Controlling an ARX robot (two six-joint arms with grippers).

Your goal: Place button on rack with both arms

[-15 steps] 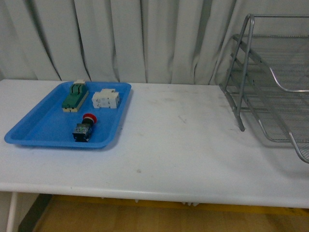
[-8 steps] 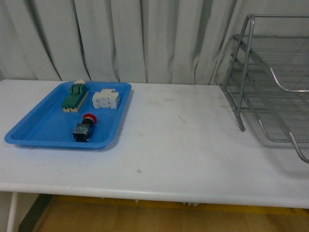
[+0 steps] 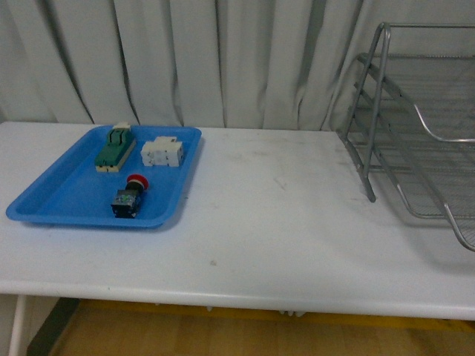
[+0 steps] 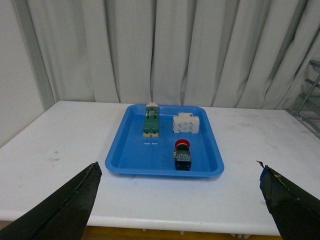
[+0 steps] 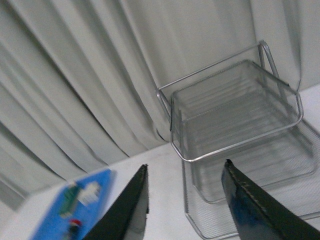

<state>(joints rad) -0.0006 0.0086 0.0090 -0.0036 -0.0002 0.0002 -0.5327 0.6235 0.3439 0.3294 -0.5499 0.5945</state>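
Left gripper [image 4: 177, 166]: its two black jaws are spread wide with nothing between them, and they hang above the near edge of the white tabletop [image 3: 282, 222]. From the left wrist view they face a blue tray [image 3: 67, 194]. Right gripper [image 5: 185, 165]: its jaws are also parted and empty, held high and pointing toward the rack [image 5: 235, 115]. Neither arm appears in the front view.

The button [image 3: 130, 196], red cap on a dark body, lies on its side inside the tray, close to the tray's near rim. The tray sits toward the tabletop's far left corner. Behind the button in the tray are a green block [image 3: 115, 148] and a white part [image 3: 163, 152].

The silver wire rack stands at the tabletop's right edge, well apart from the tray.

Over the last second nothing in the front view has visibly moved: tray, button and rack sit as before. The task is likely at its very start, with the pickup not yet begun.
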